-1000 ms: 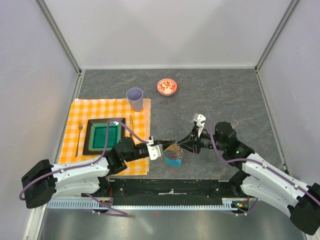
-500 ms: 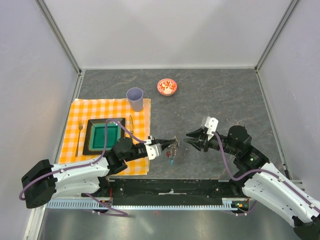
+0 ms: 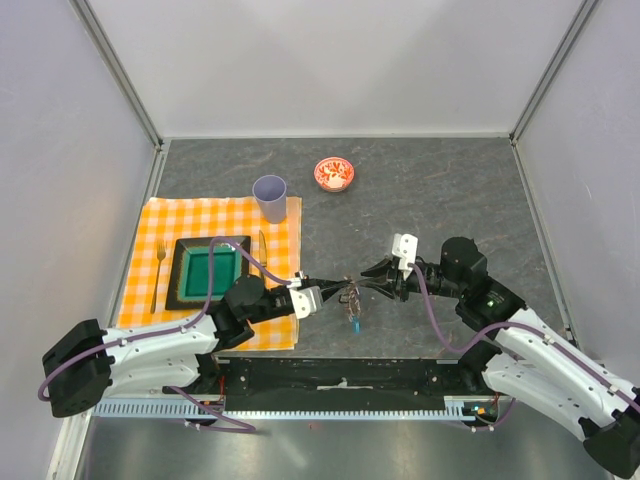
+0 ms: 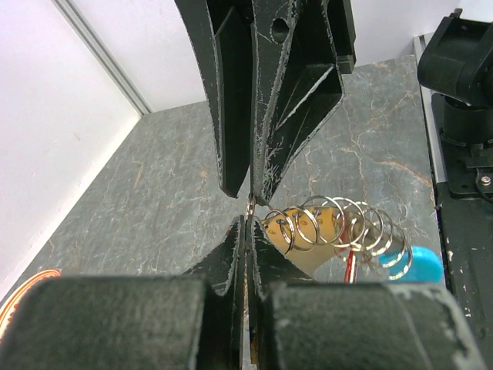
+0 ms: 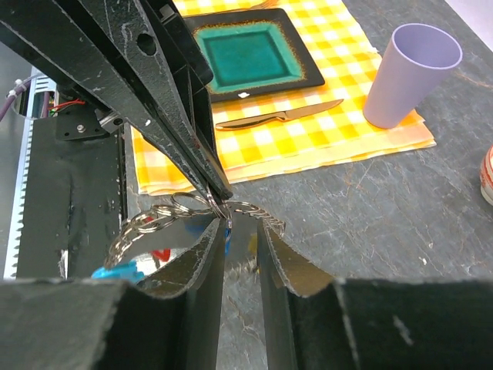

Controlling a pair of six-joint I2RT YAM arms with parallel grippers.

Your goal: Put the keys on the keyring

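The left pincer (image 3: pixel 340 291) is clenched on the keyring (image 3: pixel 352 302), its two fingers pressed flat together on a thin metal loop, as the left wrist view shows closely. The keyring is held up between the two arms, near the front edge of the grey counter (image 3: pixel 450 190) and just to the right of the orange checked cloth (image 3: pixel 285 225). From the clenched tips the ring trails off as a row of overlapping silver loops, with a blue fob (image 4: pixel 420 266) at the far end and a yellowish key tag (image 4: pixel 306 245) and a bit of red among the loops; any metal blades are too small to make out. The right pincer (image 3: pixel 366 272) reaches in from the opposite side, tip to tip with the left one, so that the two meet at the same loop. In the right wrist view its jaws stand a little apart with the loop at the gap, while in the left wrist view they look nearly together; whether it is pinching the loop or only touching it I cannot tell. On the cloth lie a green square plate (image 3: pixel 211 270), a fork (image 3: pixel 160 268) to its left and a knife (image 3: pixel 262 250) to its right, with a lilac cup (image 3: pixel 269 197) upright at the cloth's far right corner. A small red-and-white bowl (image 3: pixel 333 173) sits well apart, farther back on the counter.
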